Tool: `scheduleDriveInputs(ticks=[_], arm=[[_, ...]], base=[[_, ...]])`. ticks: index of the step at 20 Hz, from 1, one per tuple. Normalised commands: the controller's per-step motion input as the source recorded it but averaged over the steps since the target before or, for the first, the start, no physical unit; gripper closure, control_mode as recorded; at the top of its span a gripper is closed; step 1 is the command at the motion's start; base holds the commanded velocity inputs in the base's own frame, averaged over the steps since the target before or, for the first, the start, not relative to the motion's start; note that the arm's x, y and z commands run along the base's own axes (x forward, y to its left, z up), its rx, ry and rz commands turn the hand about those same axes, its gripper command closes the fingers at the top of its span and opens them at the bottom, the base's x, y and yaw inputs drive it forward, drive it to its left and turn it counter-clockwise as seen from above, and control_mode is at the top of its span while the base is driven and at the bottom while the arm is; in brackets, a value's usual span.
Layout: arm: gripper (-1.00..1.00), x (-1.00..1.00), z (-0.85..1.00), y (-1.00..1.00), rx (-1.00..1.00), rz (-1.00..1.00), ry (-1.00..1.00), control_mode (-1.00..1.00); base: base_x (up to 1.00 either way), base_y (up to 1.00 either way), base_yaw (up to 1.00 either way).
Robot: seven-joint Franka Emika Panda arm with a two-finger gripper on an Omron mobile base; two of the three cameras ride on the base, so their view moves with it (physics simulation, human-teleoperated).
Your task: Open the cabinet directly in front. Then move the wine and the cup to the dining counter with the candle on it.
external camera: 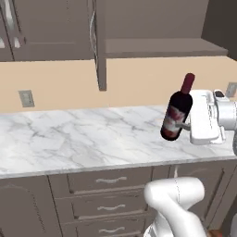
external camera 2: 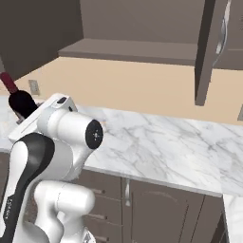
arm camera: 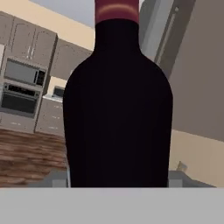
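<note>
- Progress, as we judge it: the cabinet [external camera: 55,28] stands open, one door edge-on above the table, so the first step looks done.
- We see the wine [external camera: 177,113] clamped in the claw [external camera: 185,125], lifted clear of the marble table [external camera: 83,134] and tilted, red neck leaning away from the arm, over the table's right end near its front edge.
- The claw's jaws are spread wide around the bottle's body; from the hand view the dark glass [arm camera: 117,113] sits right between the fingertips.
- Left to do, by our reckoning: carry the wine to the dining counter, then fetch the cup. We cannot place either from here.
- The table is white marble with grey veins, bare where we can see it, over dark drawers [external camera: 109,194] with short silver handles.
- Behind it runs a beige backsplash with an outlet [external camera: 26,98]; past the bottle, the hand view shows a wood floor [arm camera: 30,153] and a wall oven [arm camera: 22,89].
</note>
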Motion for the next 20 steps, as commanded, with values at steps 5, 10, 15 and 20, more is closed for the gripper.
scheduleDriveInputs(ticks=[5,10,15,20], arm=[[1.0,0.0,0.0,0.0,0.0,0.0,0.0,1.0],[1.0,0.0,0.0,0.0,0.0,0.0,0.0,1.0],[1.0,0.0,0.0,0.0,0.0,0.0,0.0,1.0],[1.0,0.0,0.0,0.0,0.0,0.0,0.0,1.0]], base=[[-0.6,0.0,0.77],[0.0,0.0,1.0],[0.0,0.0,1.0],[0.0,0.13,0.96]])
